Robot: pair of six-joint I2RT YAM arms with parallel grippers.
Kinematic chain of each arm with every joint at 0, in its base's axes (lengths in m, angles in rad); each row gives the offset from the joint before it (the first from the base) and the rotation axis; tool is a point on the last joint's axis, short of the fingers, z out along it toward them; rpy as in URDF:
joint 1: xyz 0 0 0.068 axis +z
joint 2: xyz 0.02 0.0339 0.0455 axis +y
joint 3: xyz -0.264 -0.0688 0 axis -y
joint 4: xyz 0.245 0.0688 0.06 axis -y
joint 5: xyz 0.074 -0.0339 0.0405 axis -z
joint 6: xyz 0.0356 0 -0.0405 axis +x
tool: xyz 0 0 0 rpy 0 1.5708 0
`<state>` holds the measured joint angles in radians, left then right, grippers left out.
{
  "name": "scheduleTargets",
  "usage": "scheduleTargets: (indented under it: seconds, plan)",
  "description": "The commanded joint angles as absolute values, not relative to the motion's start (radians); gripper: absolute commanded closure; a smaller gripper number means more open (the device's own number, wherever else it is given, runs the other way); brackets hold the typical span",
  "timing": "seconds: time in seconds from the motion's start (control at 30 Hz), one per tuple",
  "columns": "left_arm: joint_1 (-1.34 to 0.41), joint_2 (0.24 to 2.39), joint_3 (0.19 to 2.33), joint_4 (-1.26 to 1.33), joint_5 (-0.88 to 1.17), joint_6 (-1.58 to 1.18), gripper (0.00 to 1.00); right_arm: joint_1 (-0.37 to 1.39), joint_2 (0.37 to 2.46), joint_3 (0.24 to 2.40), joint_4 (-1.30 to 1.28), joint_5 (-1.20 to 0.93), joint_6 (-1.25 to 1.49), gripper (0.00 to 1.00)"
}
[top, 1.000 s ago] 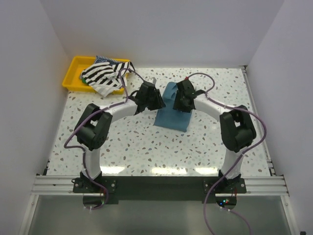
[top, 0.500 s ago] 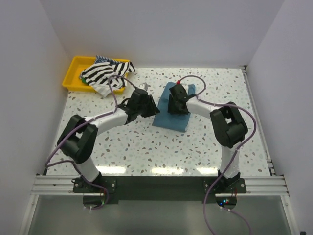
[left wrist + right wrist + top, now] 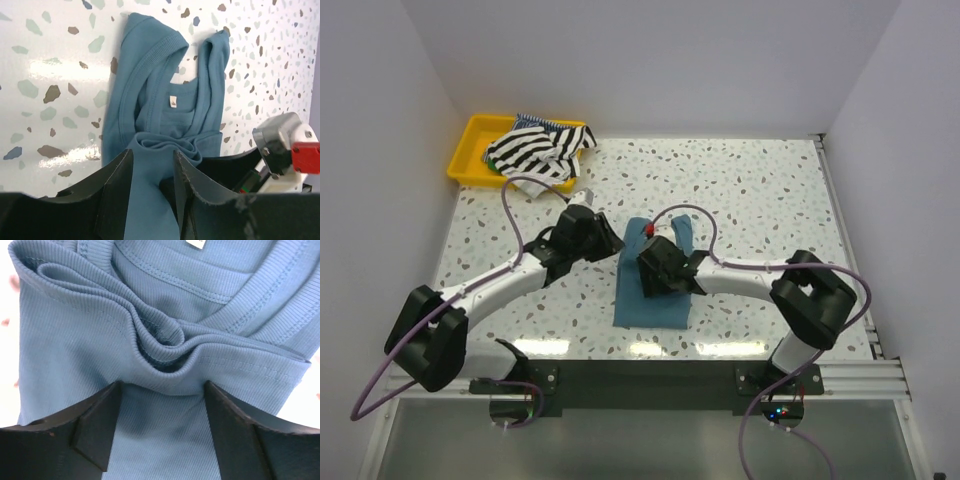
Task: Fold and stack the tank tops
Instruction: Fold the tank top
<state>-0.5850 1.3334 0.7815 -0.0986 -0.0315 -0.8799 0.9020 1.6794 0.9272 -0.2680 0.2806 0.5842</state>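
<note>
The teal-blue tank top lies folded lengthwise on the table between the arms, its scoop neck and label toward the far side. My left gripper sits at its left edge. In the left wrist view, teal cloth lies below the empty gap of the left gripper. My right gripper rests on the top's middle. Its jaws stand wide apart over flat ribbed cloth, with a bunched hem just past the tips. A black-and-white striped tank top is heaped in the tray.
The yellow tray stands at the far left corner with cloth spilling over its right rim. White walls close in the speckled table on three sides. The right wrist's housing shows close beside the left fingers.
Both grippers have come toward the near edge, and the teal-blue tank top has slid with them. The right jaws have spread wider.
</note>
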Motion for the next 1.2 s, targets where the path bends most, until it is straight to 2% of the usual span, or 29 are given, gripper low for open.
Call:
scheduleTargets:
  seconds: [0.0, 0.13, 0.23, 0.33, 0.5, 0.53, 0.63, 0.9, 1.0, 1.17]
  plan:
    - [-0.581, 1.312, 0.764, -0.109, -0.038, -0.881, 0.57, 0.922, 1.632, 0.882, -0.365, 0.213, 0.666, 0.27]
    - [-0.575, 1.354, 0.791, -0.098, -0.005, -0.850, 0.57, 0.920, 1.559, 0.952, -0.413, 0.259, 0.683, 0.17]
    - [-0.575, 1.361, 0.802, -0.092, 0.035, -0.835, 0.57, 0.908, 1.562, 1.061, -0.468, 0.328, 0.673, 0.14]
    - [-0.575, 1.348, 0.798, -0.106, 0.046, -0.821, 0.57, 0.835, 1.591, 1.146, -0.460, 0.307, 0.661, 0.14]
    - [-0.589, 1.309, 0.750, -0.100, 0.098, -0.818, 0.61, 0.720, 1.734, 1.282, -0.430, 0.235, 0.626, 0.22]
    - [-0.606, 1.302, 0.743, -0.097, 0.107, -0.816, 0.61, 0.695, 1.765, 1.305, -0.428, 0.227, 0.620, 0.28]
    - [-0.655, 1.289, 0.727, -0.106, 0.113, -0.821, 0.62, 0.670, 1.862, 1.420, -0.416, 0.200, 0.598, 0.36]
    - [-0.773, 1.293, 0.674, -0.084, 0.135, -0.853, 0.66, 0.658, 2.019, 1.558, -0.442, 0.189, 0.600, 0.37]
    - [-0.798, 1.315, 0.644, -0.066, 0.129, -0.870, 0.67, 0.658, 2.049, 1.574, -0.437, 0.184, 0.612, 0.41]
    - [-0.811, 1.370, 0.609, -0.037, 0.095, -0.888, 0.68, 0.658, 2.088, 1.600, -0.442, 0.187, 0.620, 0.59]
